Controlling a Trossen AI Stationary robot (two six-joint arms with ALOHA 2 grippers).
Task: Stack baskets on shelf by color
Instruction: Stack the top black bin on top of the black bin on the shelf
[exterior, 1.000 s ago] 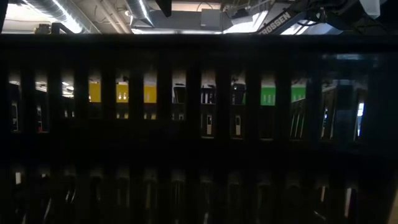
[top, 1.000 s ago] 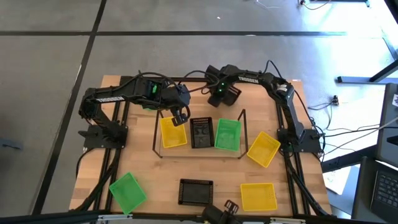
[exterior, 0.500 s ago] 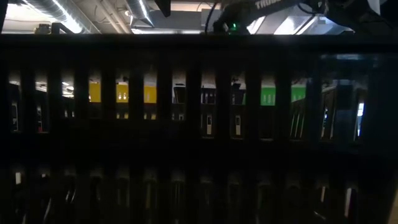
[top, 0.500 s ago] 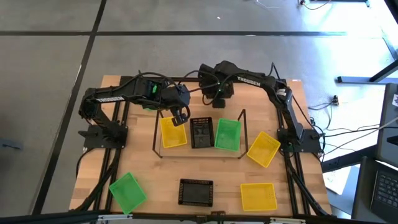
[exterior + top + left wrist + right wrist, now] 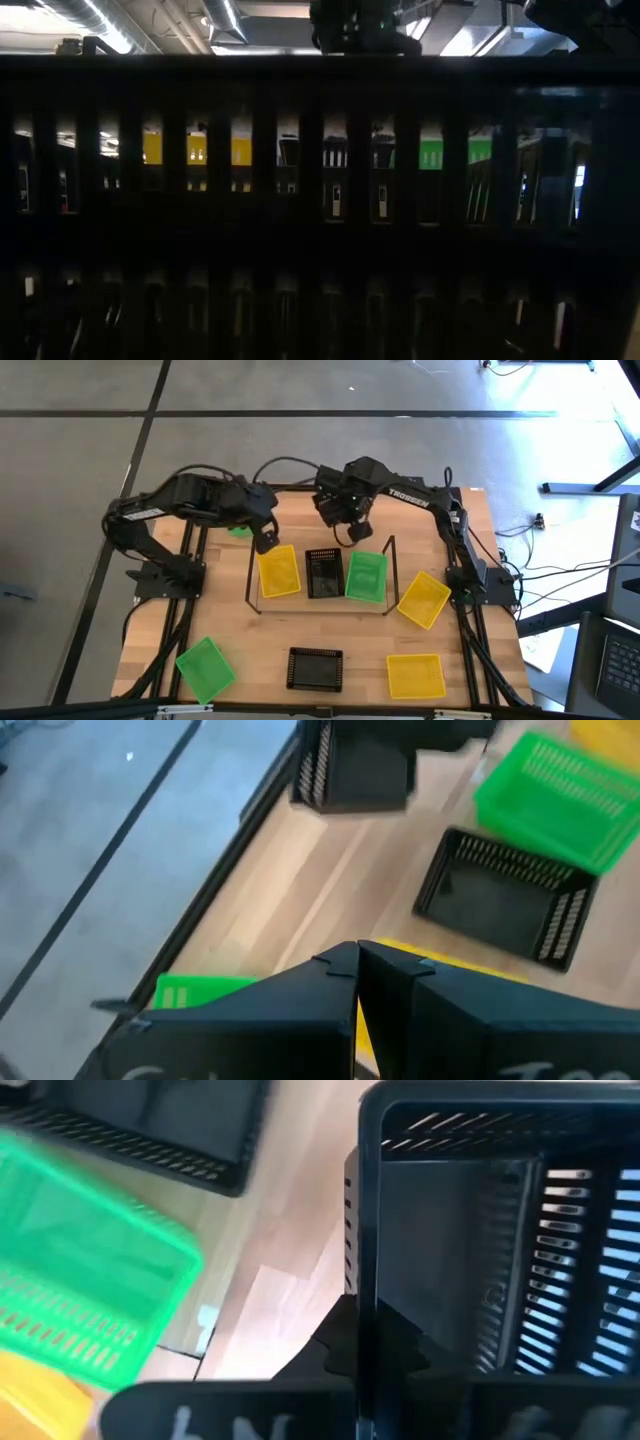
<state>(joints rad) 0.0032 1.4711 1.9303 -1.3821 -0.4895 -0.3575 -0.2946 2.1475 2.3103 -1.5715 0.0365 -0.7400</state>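
A: On the shelf (image 5: pixel 300 603) we count one basket of each colour in a row: yellow basket (image 5: pixel 278 572) at its left end, black basket (image 5: pixel 323 573) in the middle, green basket (image 5: pixel 366 576) at its right end. No stack is two high yet, as far as we can see.

B: Off the shelf: a second yellow (image 5: pixel 423 599) just beside the shelf's right end, a third yellow (image 5: pixel 414 675) near the surface's near right corner, a spare black (image 5: pixel 315 668) at the near edge, a spare green (image 5: pixel 206 668) toward the near left corner. We judge the task under half done.

A: The basket in hand is a black one (image 5: pixel 460 1260), perforated walls, empty, tilted, lifted off the wood. It hangs over the surface's far edge, behind the shelf's middle.

B: The right pincer (image 5: pixel 365 1320) is clamped shut on one of its walls. We read this as the carry toward the black slot.

A: The left pincer (image 5: pixel 357 960) is fully closed and holds nothing; it hovers over the shelf's far left corner, by the yellow basket.

B: There is a green patch (image 5: pixel 190 992) under the left arm at the far edge; we cannot tell whether it is a basket.
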